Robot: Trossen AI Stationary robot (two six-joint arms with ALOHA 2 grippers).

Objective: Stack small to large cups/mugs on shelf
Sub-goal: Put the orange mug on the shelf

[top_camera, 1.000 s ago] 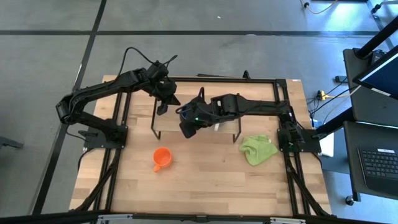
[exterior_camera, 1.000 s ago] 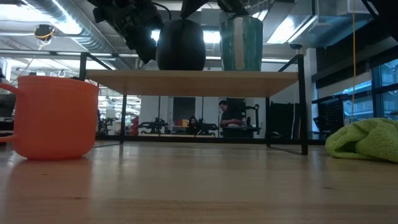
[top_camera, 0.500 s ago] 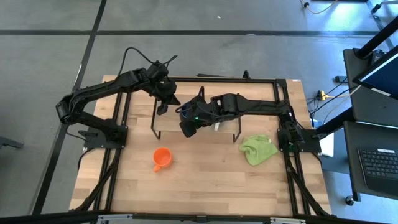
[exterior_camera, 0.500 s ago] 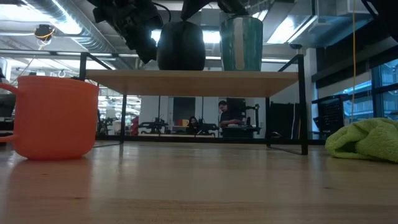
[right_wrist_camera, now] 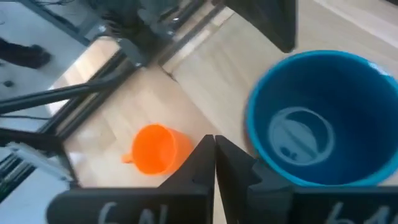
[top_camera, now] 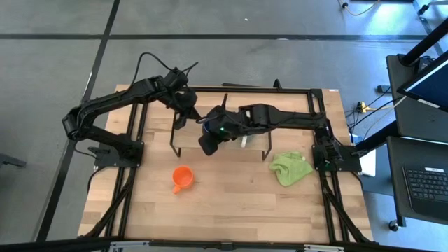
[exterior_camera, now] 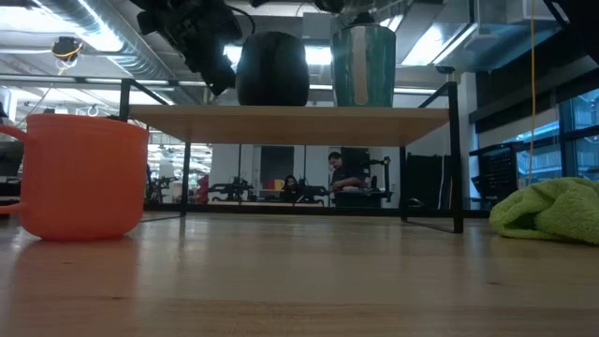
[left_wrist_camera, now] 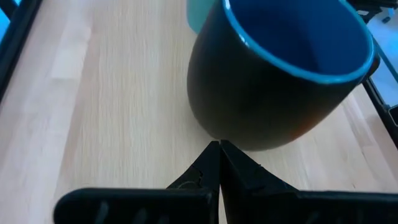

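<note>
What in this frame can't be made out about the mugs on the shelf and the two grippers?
- High view: the right arm covers the dark blue mug and most of the teal mug; handles are unseen.
- Low view: the picture's top edge cuts off both arms above the shelf.
- Left wrist view: the blue mug fills the upper right, hiding what is behind it.
- Right wrist view: the orange mug is blurred.

From table height I see the small bright orange mug (exterior_camera: 82, 175) standing upright on the light-wood tabletop (exterior_camera: 299, 281) at my left, and the crumpled lime-green cloth (exterior_camera: 547, 212) lying at the right edge. Between them stands the low light-wood shelf on thin black legs (exterior_camera: 290, 115), carrying a dark rounded mug (exterior_camera: 272, 69) with a paler teal-tinted cup (exterior_camera: 363, 65) just beside it. A dark arm (exterior_camera: 192, 33) hangs above the shelf's left end, near the dark mug, and far behind, under the shelf, I make out a person (exterior_camera: 343, 176).
</note>
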